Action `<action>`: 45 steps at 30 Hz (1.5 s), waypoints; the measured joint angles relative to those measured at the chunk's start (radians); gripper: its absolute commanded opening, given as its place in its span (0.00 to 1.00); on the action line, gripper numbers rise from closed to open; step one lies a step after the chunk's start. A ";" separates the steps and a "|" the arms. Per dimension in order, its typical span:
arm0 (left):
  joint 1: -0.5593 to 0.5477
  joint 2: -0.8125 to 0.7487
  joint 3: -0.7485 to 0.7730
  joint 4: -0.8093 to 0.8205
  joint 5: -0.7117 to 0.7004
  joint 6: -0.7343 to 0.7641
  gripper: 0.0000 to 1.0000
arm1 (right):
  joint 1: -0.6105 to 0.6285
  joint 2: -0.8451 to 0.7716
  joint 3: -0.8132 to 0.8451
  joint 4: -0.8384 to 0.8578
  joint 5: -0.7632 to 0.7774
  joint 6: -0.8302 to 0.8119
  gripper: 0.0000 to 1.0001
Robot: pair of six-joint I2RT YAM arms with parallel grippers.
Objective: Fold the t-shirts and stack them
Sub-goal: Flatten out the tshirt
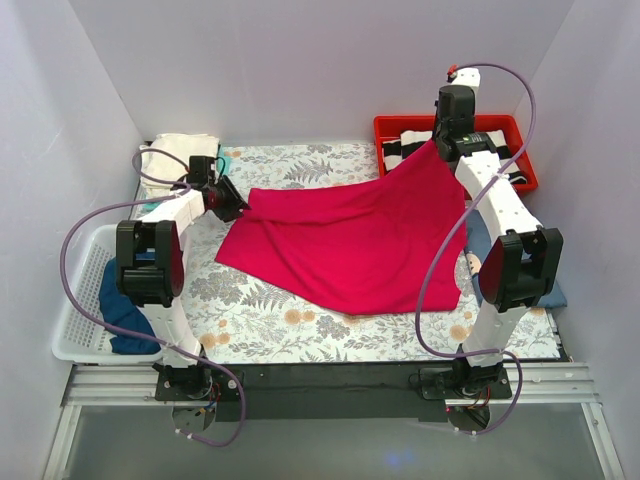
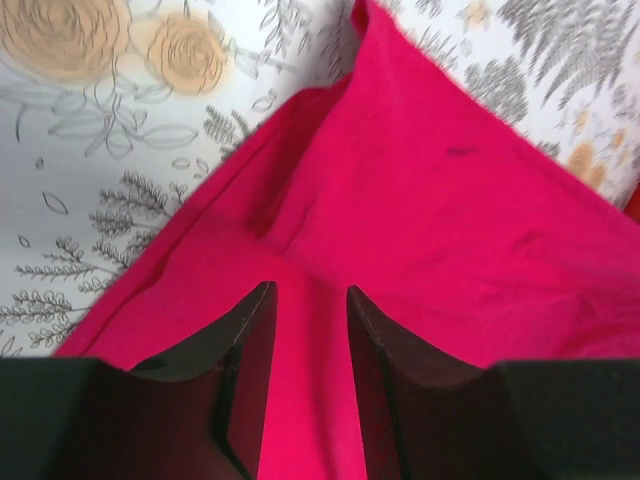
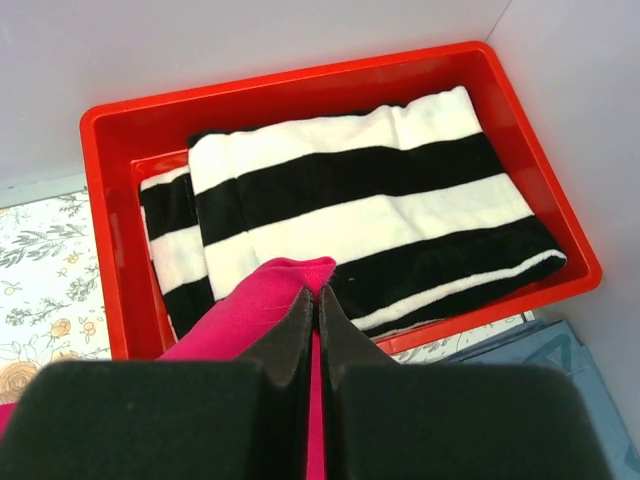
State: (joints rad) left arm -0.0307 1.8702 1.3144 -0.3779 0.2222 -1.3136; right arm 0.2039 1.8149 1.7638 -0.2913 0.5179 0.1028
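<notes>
Right now your red t-shirt (image 1: pixel 350 240) lies spread across the middle of the floral-covered table (image 1: pixel 260 320), with one corner hoisted at the far right and another drawn toward the far left. Your right gripper (image 1: pixel 443 140) is pressed together on the raised corner, held high above the red bin (image 1: pixel 385 128), where a folded striped garment (image 3: pixel 380 220) lies. Your left gripper (image 2: pixel 310 295) stands spread, with red cloth showing between its fingers but not pinched, as far as the wrist view tells. That is the risk: only one corner is truly held, so a pull with the right arm would likely make the shirt slide and bunch instead of stretching flat, and the left corner could drop away. Close the left on a good fold of cloth before any lift, because a thin edge may slip free. Mind too that the hoisted corner hangs above the bin's rim, so lowering it there could drape the cloth into the bin. The cream t-shirt (image 1: pixel 180 150) at the far left and the navy t-shirt (image 1: pixel 120 310) in the white basket (image 1: pixel 75 300) sit near the left arm, and a wide swing could drag them.
</notes>
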 measured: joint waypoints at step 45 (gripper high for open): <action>-0.011 0.175 0.150 0.024 0.014 0.004 0.00 | 0.000 -0.002 -0.008 -0.049 0.011 0.010 0.01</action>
State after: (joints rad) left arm -0.0414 2.0449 1.4647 -0.3534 0.2359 -1.3094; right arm 0.2043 1.8130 1.7554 -0.3405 0.5289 0.1127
